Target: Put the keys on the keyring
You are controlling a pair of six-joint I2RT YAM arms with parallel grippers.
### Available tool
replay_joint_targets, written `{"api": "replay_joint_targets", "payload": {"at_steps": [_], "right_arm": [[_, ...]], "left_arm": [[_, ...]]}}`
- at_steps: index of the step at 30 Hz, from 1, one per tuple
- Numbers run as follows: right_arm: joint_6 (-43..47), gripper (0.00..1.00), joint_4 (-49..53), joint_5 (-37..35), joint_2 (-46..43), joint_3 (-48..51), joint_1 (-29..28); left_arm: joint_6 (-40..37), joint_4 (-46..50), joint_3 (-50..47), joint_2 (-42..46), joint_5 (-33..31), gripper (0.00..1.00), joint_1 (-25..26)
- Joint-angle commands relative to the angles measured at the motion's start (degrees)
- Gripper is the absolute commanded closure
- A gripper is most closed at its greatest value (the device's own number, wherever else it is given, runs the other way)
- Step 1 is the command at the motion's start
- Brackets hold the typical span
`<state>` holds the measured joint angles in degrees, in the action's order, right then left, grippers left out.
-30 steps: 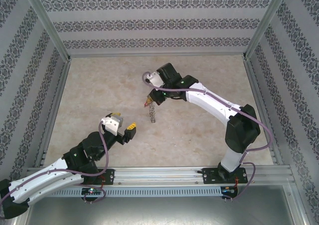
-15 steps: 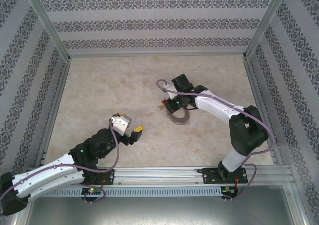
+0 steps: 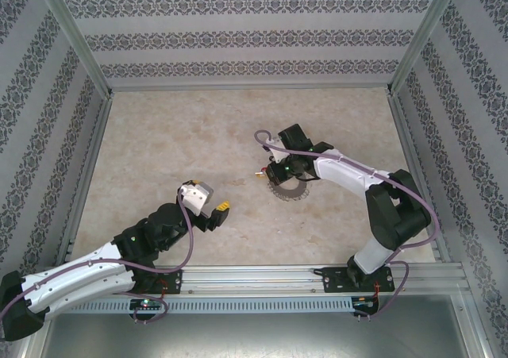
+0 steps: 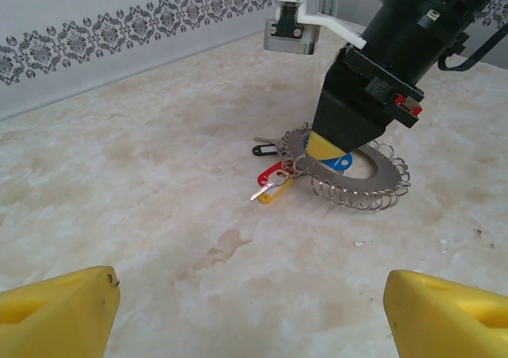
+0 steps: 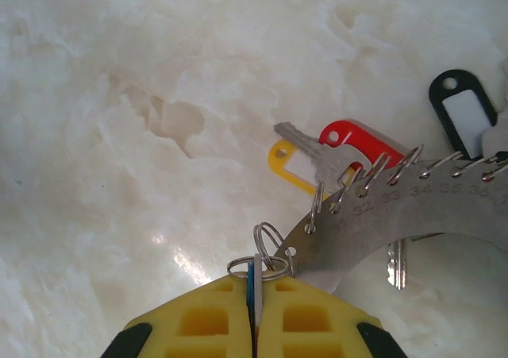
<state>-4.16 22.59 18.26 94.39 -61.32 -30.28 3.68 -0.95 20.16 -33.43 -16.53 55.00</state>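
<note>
Keyring (image 3: 290,193) mid table (image 3: 159,144), room all rd.

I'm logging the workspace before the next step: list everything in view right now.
table: one, beige marble, walled by patterned panels.
keyring: one, grey, flat on table, mid-table.
keys: two silver blades visible, at ring's rim.
tags: four; red tag, yellow tag, black tag beside ring, blue tag at its hole.
left gripper: one, yellow fingers, open, apart from ring.
right gripper: one, yellow fingers, shut on blue tag.
</note>
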Motion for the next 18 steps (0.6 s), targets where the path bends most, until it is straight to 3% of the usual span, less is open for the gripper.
{"api": "replay_joint_targets", "payload": {"at_steps": [1,10,15,18], "right_arm": [[-2.2,0.95,-2.7,3.2,1.8,0.7,-1.3],[-4.0,0.90,-5.8,6.0,6.4,1.9,-2.5],[-4.1,0.77,-6.5,6.4,5.0,3.1,-2.6],[-4.0,0.64,-5.6,5.8,1.3,3.9,-2.6]], "left_arm": [[0.0,-1.9,1.5,0.7,0.4,0.13,-0.6],[0.9,0.3,2.1,2.0,-0.3,0.13,-0.6],[1.9,0.8,2.8,1.1,0.7,0.12,-0.6],[2.2,1.2,4.3,-0.6,2.1,0.10,-0.6]]}}
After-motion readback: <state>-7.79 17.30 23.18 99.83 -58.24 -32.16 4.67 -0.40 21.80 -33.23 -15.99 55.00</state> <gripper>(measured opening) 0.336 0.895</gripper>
